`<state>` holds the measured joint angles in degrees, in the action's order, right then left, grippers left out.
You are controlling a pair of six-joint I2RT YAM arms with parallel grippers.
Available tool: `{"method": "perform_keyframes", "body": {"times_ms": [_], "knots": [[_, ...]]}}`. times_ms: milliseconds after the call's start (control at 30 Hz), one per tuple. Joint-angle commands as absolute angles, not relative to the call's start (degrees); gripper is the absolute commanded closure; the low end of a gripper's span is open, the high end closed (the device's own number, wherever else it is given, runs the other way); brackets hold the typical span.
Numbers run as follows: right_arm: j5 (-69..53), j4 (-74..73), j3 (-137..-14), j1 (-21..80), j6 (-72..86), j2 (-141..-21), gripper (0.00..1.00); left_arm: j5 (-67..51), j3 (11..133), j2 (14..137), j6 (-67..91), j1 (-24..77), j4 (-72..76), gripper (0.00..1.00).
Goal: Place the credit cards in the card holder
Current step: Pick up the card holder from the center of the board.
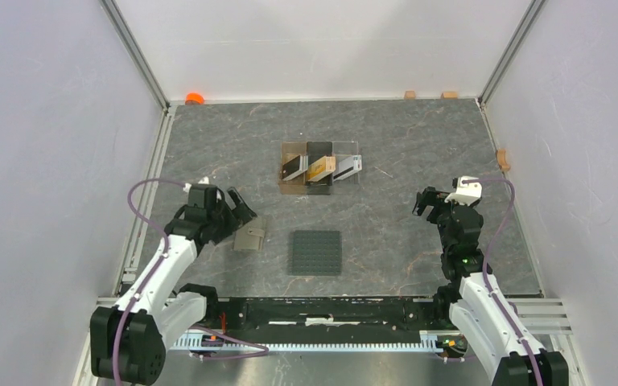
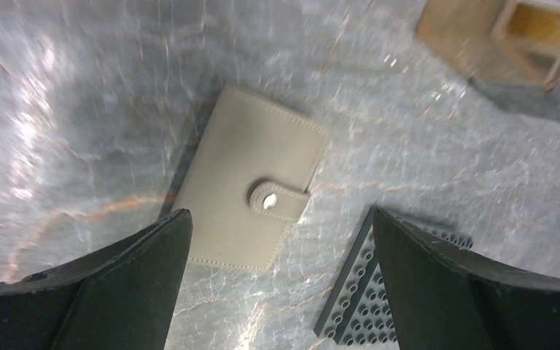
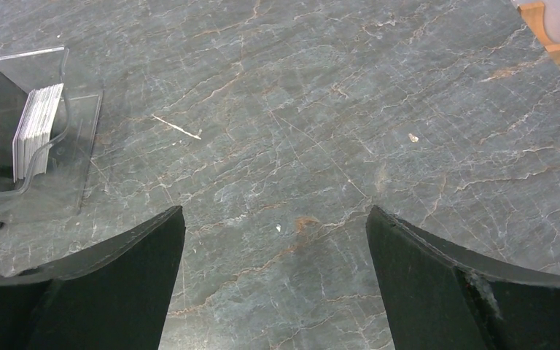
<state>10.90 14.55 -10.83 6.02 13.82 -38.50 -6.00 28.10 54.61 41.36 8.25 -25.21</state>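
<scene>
Marble table (image 1: 402, 161); card holder (image 2: 240, 168) snapped shut, inside hidden; left end effector (image 2: 278, 219), right end effector (image 3: 274, 213) agape, empty.

The left arm reaches forward and inward from its base, forearm sloping low, wrist turned toward the dark grey studded mat (image 1: 316, 252). The left gripper (image 1: 240, 211) hangs just left of the mat's far-left corner, jaws spread wide. The right arm stands more upright, well to the mat's right. The right gripper (image 1: 425, 201) faces left, beyond the mat's far edge, fingers wide apart.
</scene>
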Motion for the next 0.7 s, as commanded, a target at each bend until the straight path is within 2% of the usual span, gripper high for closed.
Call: {"method": "perform_keyframes", "body": {"times_ms": [0,233,400,533,667], "knots": [[9.9,16.2,-13.2,6.3,13.4,-38.4,0.02,-0.3,37.8,56.5,32.0,7.8,-30.2,0.0],[9.9,16.1,-13.2,6.3,13.0,-37.7,0.02,-4.7,42.4,69.5,25.0,6.9,-33.9,0.0],[10.3,16.2,-13.1,6.7,12.6,-37.5,0.02,-8.2,42.9,74.3,22.0,6.1,-34.1,0.01],[10.8,16.4,-13.1,7.2,12.3,-37.5,0.02,-8.9,42.9,77.3,22.0,5.9,-34.2,0.16],[10.8,16.7,-13.0,7.3,12.3,-37.6,0.02,-11.1,42.4,79.7,21.7,5.9,-33.4,0.24]]}}
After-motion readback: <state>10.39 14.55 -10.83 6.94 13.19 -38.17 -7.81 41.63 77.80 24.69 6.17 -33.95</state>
